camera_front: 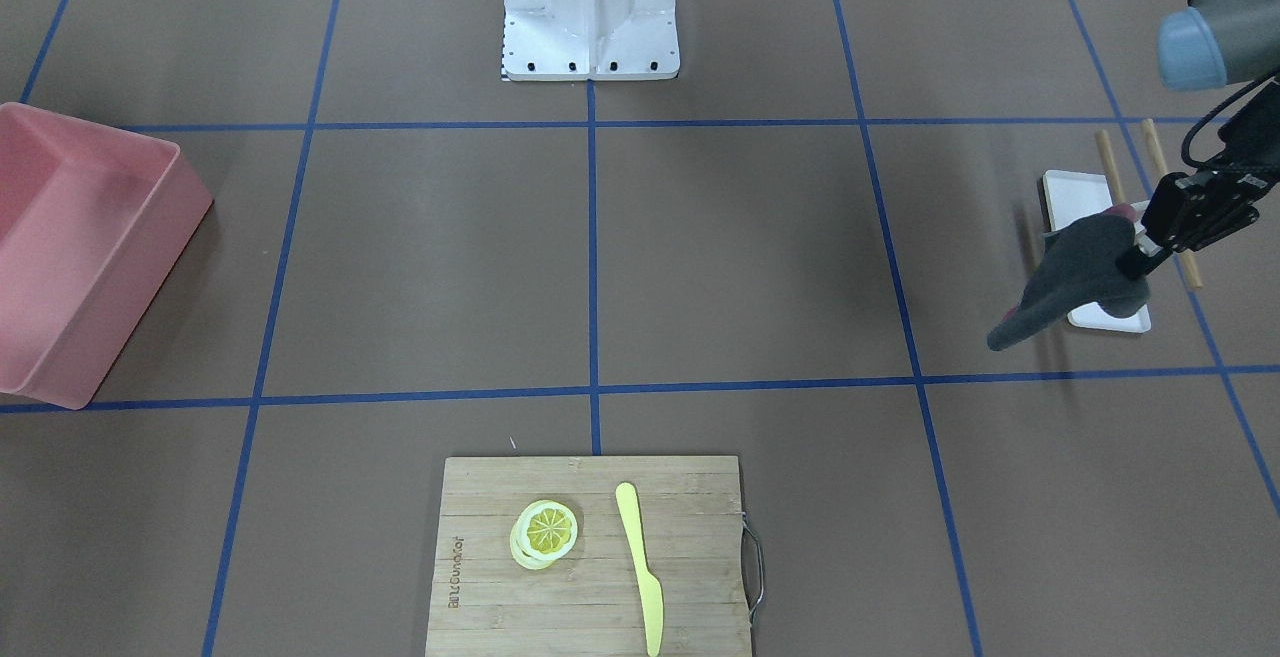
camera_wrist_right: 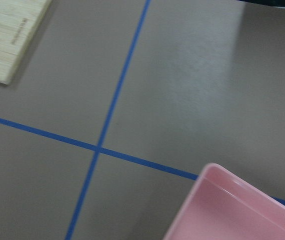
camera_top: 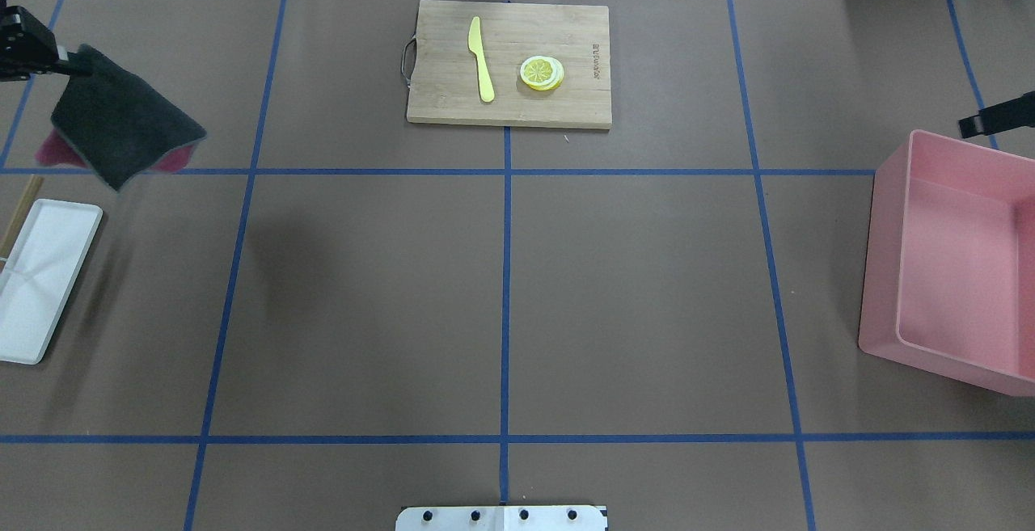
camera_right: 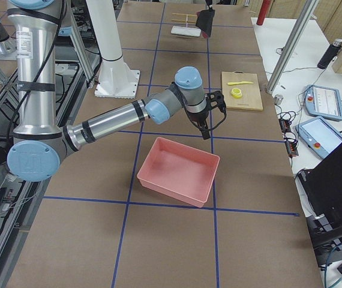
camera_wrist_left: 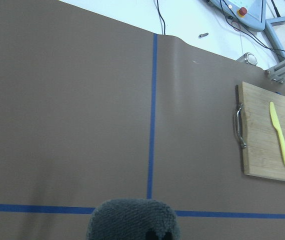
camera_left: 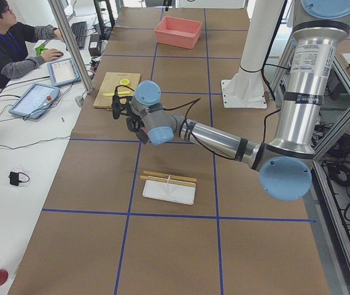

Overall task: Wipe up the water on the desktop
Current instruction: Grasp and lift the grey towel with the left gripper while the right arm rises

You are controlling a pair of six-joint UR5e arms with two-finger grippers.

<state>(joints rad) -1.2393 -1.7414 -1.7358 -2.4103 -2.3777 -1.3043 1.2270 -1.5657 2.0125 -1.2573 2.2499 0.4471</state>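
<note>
The desktop (camera_top: 631, 288) is a matte brown surface with a grid of blue tape lines; I can make out no water on it. My left gripper (camera_front: 1140, 262) is shut on a dark grey cloth (camera_front: 1075, 277) with a pink underside. It holds the cloth hanging in the air above the far left part of the desktop (camera_front: 740, 257), beyond a white tray. The cloth (camera_top: 121, 119) also shows in the overhead view and at the bottom of the left wrist view (camera_wrist_left: 132, 220). My right gripper (camera_top: 970, 125) hangs beside the pink bin's far corner; I cannot tell whether it is open or shut.
A pink bin (camera_top: 889, 256) stands at the right. A white tray (camera_top: 44, 272) with wooden sticks (camera_front: 1110, 165) lies at the left edge. A bamboo cutting board (camera_top: 566, 103) at the far middle carries a yellow knife (camera_top: 481, 58) and lemon slices (camera_top: 542, 73).
</note>
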